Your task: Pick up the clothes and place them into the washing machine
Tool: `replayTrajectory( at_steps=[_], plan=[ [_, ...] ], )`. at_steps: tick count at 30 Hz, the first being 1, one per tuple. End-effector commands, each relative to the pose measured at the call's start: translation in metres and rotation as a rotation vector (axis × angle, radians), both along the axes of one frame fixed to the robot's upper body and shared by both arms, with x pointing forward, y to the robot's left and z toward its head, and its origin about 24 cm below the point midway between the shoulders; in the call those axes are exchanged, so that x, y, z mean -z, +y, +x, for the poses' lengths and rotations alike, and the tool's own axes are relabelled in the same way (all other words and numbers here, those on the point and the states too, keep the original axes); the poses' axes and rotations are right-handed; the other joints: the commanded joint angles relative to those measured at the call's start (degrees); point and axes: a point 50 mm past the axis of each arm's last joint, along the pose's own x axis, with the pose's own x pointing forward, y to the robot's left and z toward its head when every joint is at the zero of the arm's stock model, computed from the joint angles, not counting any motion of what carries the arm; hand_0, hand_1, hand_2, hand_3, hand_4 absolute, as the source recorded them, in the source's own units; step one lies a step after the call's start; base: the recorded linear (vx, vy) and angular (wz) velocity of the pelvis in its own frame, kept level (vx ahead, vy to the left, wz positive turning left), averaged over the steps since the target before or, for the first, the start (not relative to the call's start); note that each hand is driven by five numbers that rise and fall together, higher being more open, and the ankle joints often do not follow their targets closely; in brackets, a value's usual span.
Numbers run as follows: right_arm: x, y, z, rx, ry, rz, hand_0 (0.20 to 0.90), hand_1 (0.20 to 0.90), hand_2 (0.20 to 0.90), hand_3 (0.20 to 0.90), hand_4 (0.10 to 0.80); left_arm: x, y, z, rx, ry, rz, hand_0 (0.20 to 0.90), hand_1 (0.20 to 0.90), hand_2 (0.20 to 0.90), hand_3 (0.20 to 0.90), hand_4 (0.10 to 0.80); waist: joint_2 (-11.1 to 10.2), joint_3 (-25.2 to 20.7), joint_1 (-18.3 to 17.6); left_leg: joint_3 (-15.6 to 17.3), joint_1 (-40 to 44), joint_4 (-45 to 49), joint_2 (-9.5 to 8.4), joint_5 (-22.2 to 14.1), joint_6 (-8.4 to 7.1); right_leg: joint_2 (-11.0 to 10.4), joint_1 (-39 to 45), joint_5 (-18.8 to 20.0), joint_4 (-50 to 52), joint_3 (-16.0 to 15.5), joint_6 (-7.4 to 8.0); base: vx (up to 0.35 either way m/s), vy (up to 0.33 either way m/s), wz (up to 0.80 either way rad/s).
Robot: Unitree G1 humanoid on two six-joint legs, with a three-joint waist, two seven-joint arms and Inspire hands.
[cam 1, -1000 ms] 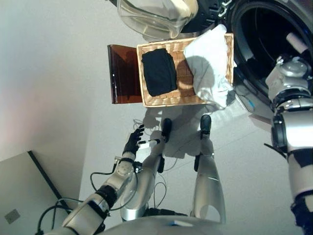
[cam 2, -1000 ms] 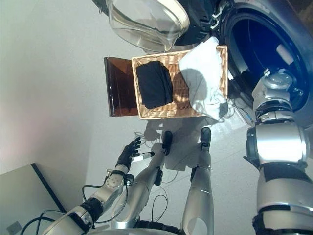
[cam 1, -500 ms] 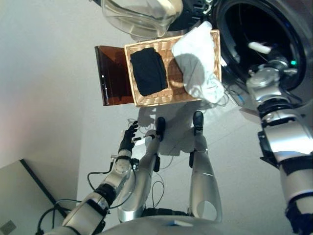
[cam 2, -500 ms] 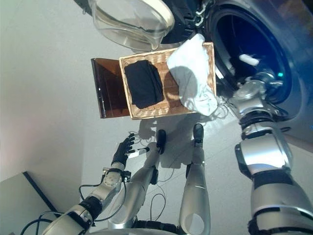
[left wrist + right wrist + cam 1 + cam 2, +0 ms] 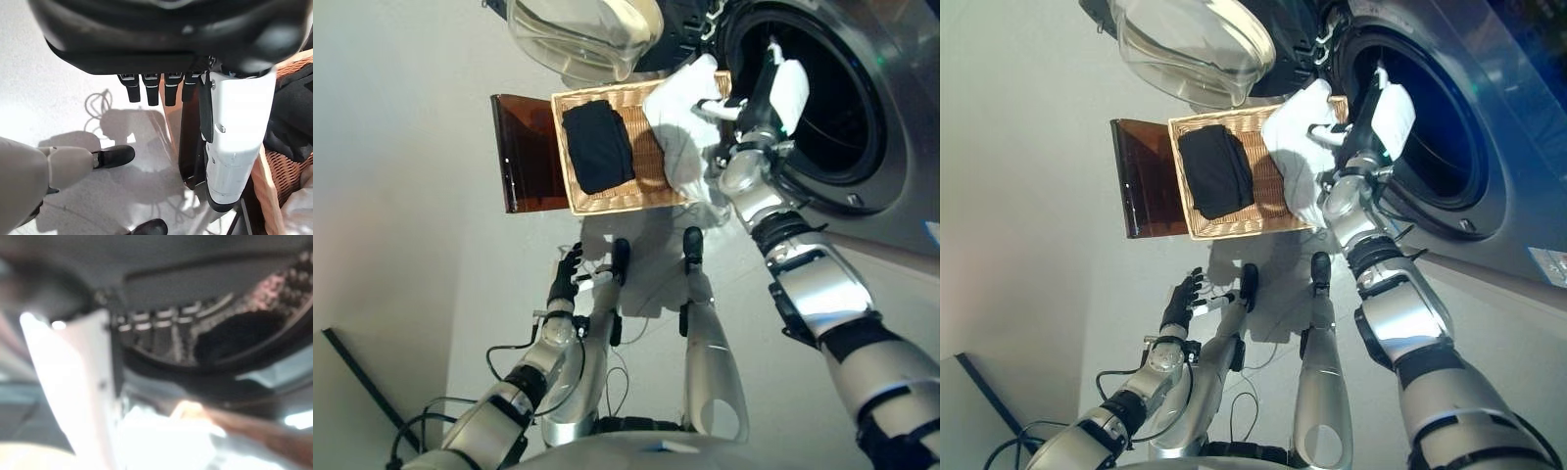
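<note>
In the wicker basket (image 5: pixel 607 201) in front of me lie two garments: a folded black one (image 5: pixel 597 147) flat at the left end, and a crumpled white one (image 5: pixel 680 127) spilling over the basket's end nearest the washing machine (image 5: pixel 862 127), whose round door (image 5: pixel 573 34) stands open.

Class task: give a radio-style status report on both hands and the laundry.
Left hand open, idle, low. Right hand open at round washer opening, holding nothing. White cloth and black folded garment in woven wicker basket. Path clear.
</note>
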Motion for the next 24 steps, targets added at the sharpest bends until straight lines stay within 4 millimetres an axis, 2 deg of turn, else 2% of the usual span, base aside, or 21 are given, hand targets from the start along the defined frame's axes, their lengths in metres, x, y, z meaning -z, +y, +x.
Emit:
replayTrajectory(
  at_steps=[1, 10, 16, 24],
  plan=[
    [-0.024, 0.019, 0.000, -0.063, -0.124, -0.123, 0.900, 0.900, 0.900, 0.900, 0.800, 0.007, 0.010, -0.005, -0.047, 0.016, 0.060, 0.900, 0.900, 0.900, 0.900, 0.800, -0.3, -2.8, 1.2, 0.6, 2.3, -0.5, 1.27, -3.7, -3.82, -0.8, 0.6, -8.7, 7.7, -3.2, 0.36, 0.000, 0.000, 0.00],
    [-0.004, 0.051, -0.002, -0.163, -0.070, -0.095, 0.900, 0.900, 0.900, 0.900, 0.800, 0.006, 0.014, -0.004, -0.056, 0.010, 0.083, 0.900, 0.900, 0.900, 0.900, 0.800, -0.9, -2.3, 1.7, 0.3, 2.3, -0.5, 1.32, -3.3, -3.77, -1.0, 1.0, -8.4, 7.3, -3.7, 0.34, -0.008, 0.000, 0.04],
    [0.011, 0.058, -0.003, -0.182, -0.011, -0.077, 0.900, 0.900, 0.900, 0.900, 0.800, 0.006, 0.015, -0.004, -0.058, 0.005, 0.086, 0.900, 0.900, 0.900, 0.900, 0.800, -0.7, -2.1, 2.1, 0.0, 2.4, -0.5, 1.10, -3.2, -3.77, -1.3, 1.4, -8.4, 7.2, -4.0, 0.35, -0.003, 0.010, 0.04],
    [0.017, 0.063, -0.003, -0.195, 0.018, -0.056, 0.900, 0.900, 0.900, 0.900, 0.800, -0.001, 0.015, 0.000, -0.055, -0.040, 0.075, 0.900, 0.900, 0.900, 0.900, 0.800, -0.4, -1.4, 2.6, -0.2, 1.9, -0.5, 1.01, -3.0, -3.76, -1.4, 1.1, -8.2, 7.0, -4.1, 0.35, -0.003, 0.001, 0.01]
  ],
)
